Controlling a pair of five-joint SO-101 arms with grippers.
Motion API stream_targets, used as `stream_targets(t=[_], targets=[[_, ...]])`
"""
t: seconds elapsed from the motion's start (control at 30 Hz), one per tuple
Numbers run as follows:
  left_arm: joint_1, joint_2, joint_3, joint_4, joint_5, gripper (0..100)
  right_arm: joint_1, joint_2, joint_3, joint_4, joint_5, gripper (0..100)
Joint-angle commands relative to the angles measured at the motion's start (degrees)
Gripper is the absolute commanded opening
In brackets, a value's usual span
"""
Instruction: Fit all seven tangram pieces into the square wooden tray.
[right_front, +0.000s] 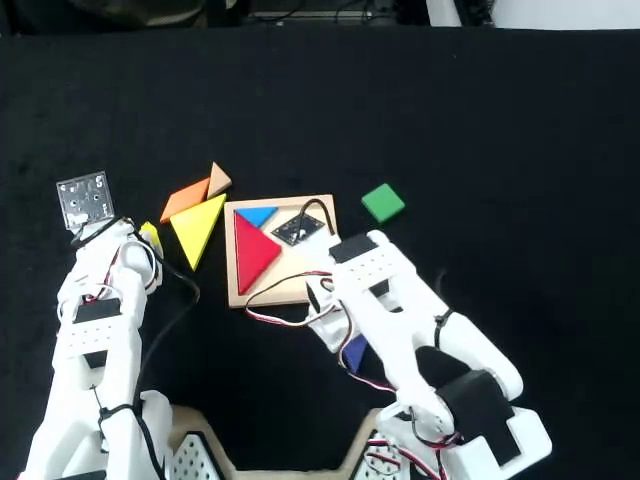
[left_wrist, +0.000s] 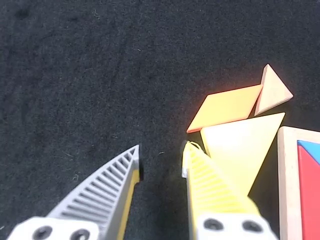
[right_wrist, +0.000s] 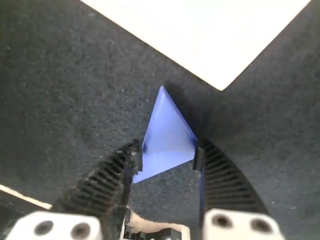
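Right gripper (right_wrist: 166, 150) straddles the violet triangle (right_wrist: 167, 130) on the cloth, just off the tray (right_wrist: 210, 30) corner. Left gripper (left_wrist: 161, 150) stands with fingers apart, yellow triangle (left_wrist: 245, 145) just beside 1 finger. From above, the tray holds 2 pieces: red triangle (right_front: 252, 250), blue triangle (right_front: 256, 214).

Your bench (right_front: 500, 120) is plain black and the tray (right_front: 245, 293) is pale wood. The tangram pieces are a red triangle (right_front: 253, 250), a light blue triangle (right_front: 256, 215), a yellow triangle (right_front: 198, 228), an orange parallelogram (right_front: 185, 199), a tan triangle (right_front: 218, 180), a green square (right_front: 382, 202) and a violet-blue triangle (right_wrist: 166, 140). Both arms (right_front: 400, 320) are white.
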Motion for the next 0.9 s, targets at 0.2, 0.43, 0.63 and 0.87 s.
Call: stream_targets(t=[0.2, 0.43, 0.63, 0.87], targets=[[-0.7, -0.1, -0.5, -1.1, 0.1, 15, 1.8, 0.5, -11.4, 12.0, -0.9, 16.2], [-0.3, -0.1, -0.5, -1.1, 0.1, 15, 1.0, 0.5, -11.7, 14.8, -1.0, 16.1], [-0.3, -0.1, -0.5, -1.1, 0.1, 15, 0.6, 3.6, -8.7, 14.0, -1.0, 30.2], [-0.3, 0.0, -0.7, -1.1, 0.1, 15, -1.1, 12.4, -8.7, 8.1, -1.1, 30.1]])
